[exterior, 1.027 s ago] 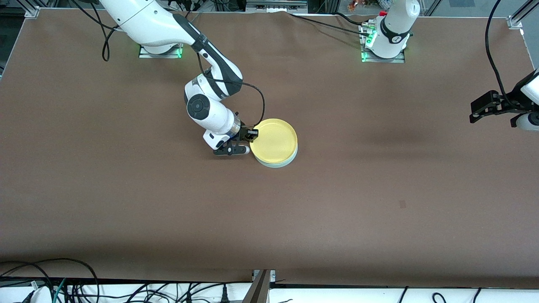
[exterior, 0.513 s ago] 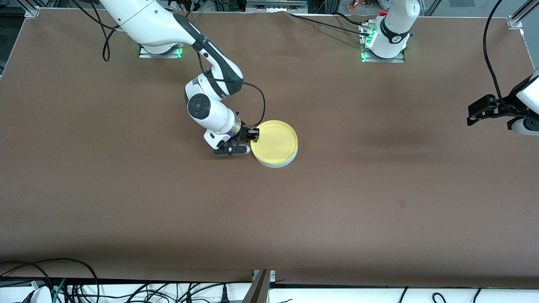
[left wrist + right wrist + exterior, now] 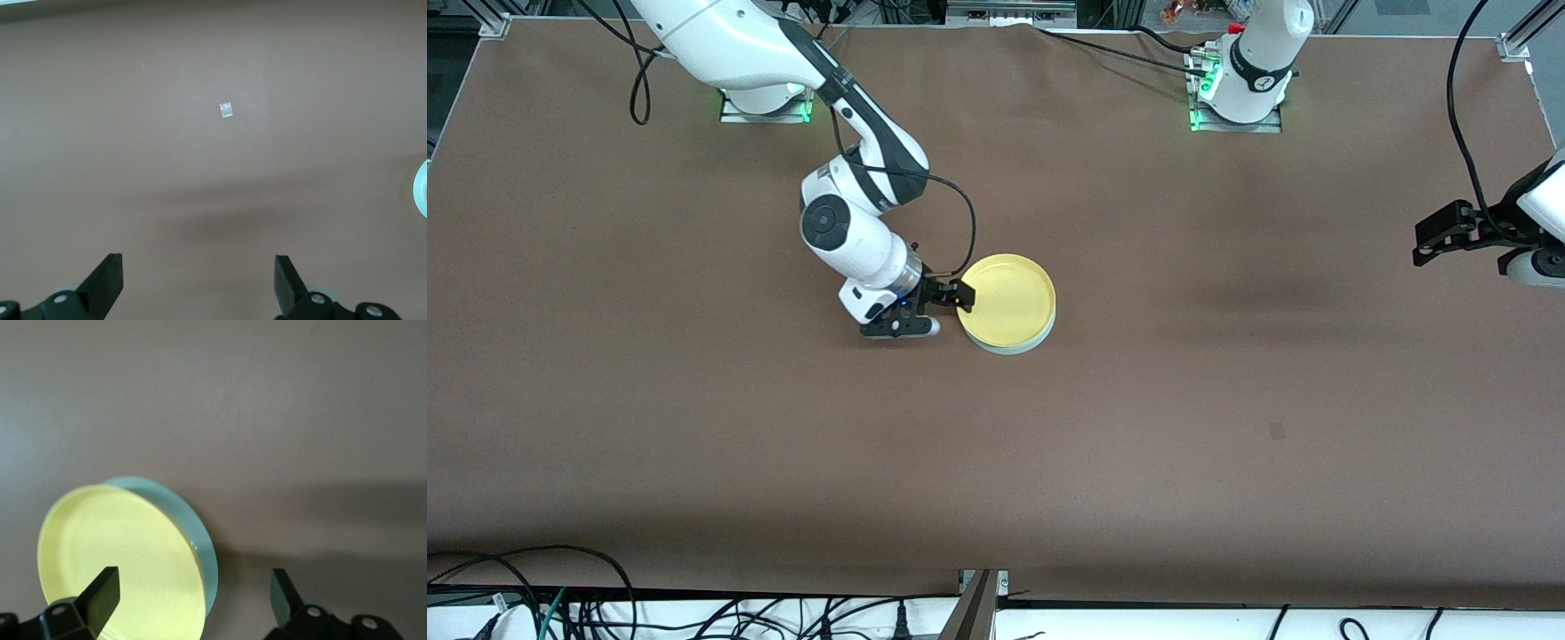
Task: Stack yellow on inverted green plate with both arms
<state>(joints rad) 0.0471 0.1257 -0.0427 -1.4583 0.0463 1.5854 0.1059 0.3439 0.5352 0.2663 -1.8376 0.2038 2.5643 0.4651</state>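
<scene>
From high across the table (image 3: 1138,462) we are looking down at both arm bases along the frame's top. Our right wrist camera is hanging close over the yellow plate (image 3: 120,563), also at the front view's center (image 3: 1009,300). Our left wrist camera is facing bare tabletop.

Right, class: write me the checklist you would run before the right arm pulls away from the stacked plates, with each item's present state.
1. Yellow plate sits on green plate: ok.
2. Stack centred: not ok, a green crescent shows at one side in the right wrist view.
3. Right gripper open at the yellow plate's rim: ok.
4. Fingers free of the rim: ok.
5. Left gripper open, waiting over the left arm's end of the table: ok.
</scene>
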